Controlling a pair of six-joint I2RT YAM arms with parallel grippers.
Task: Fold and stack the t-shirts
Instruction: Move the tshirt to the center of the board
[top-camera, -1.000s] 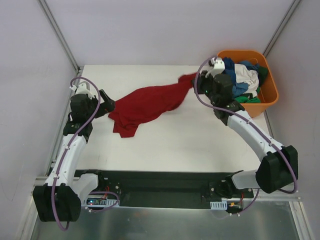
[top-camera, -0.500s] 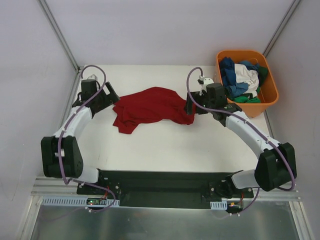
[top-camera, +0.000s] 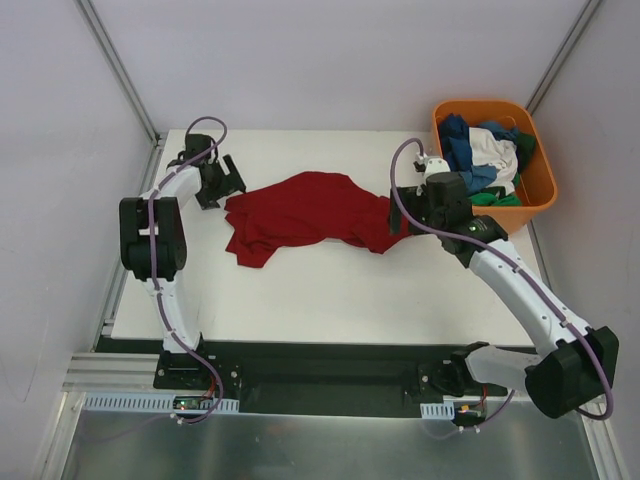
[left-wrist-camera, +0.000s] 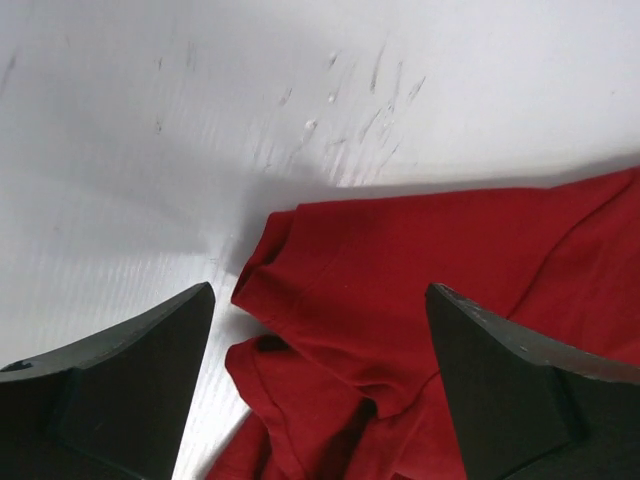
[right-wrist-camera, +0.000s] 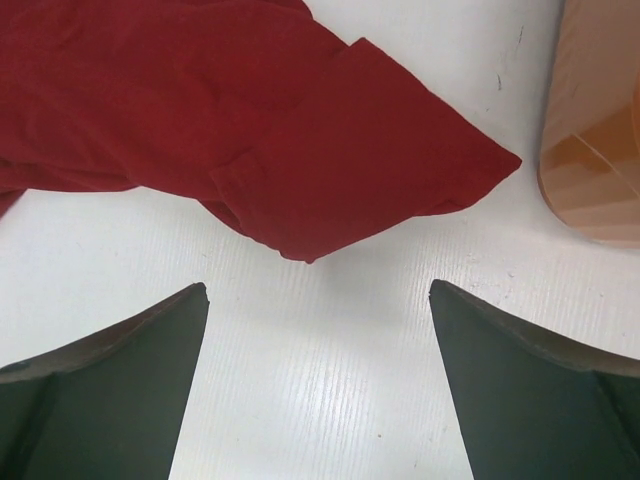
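Dark red t-shirt (top-camera: 305, 212) was noted lying crumpled on the table (top-camera: 330, 290), bunched and creased, between the two arms. Other shirts (top-camera: 485, 155) were seen heaped in the orange tub (top-camera: 545, 175) at the far right corner.

Left gripper (left-wrist-camera: 318, 295): jaws spread wide, nothing held, poised over the shirt's rumpled left edge. Right gripper (right-wrist-camera: 318, 290): jaws likewise spread wide and empty, set just short of the shirt's pointed right corner.

Step in hand was judged to be laying the shirt out flat; no fold had been made yet. For the next move, an edge would need to be pinched at each side and the cloth drawn apart until smoothed. Layers at the left edge were doubled over, so a single layer would have to be picked.
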